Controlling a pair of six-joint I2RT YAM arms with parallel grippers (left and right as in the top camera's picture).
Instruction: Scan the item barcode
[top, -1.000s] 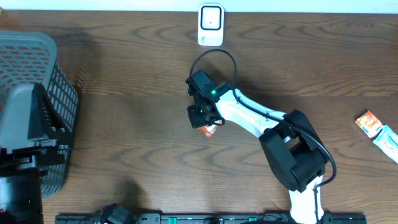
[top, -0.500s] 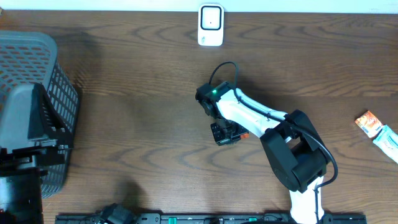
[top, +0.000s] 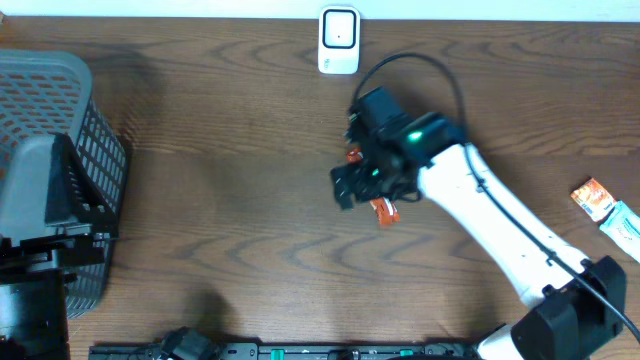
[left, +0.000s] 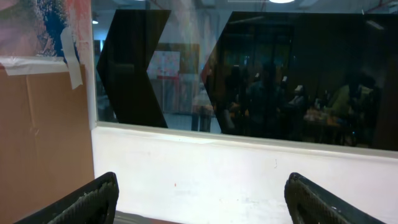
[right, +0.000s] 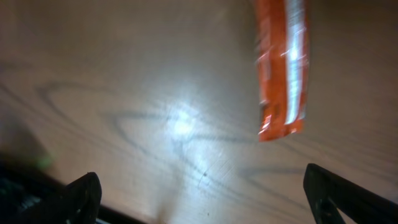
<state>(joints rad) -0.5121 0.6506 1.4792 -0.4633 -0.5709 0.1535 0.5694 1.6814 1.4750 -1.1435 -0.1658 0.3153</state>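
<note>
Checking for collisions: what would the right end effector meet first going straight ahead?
Probably the wooden table; the orange packet lies off to the side of the right end effector. Depth unclear.

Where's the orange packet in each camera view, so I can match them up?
Overhead: orange packet just right of centre, over the table.
Left wrist: not in it; only a wall and window.
Right wrist: upper right.
Shared landmark: the wood-grain table, in the overhead and right wrist views.
</note>
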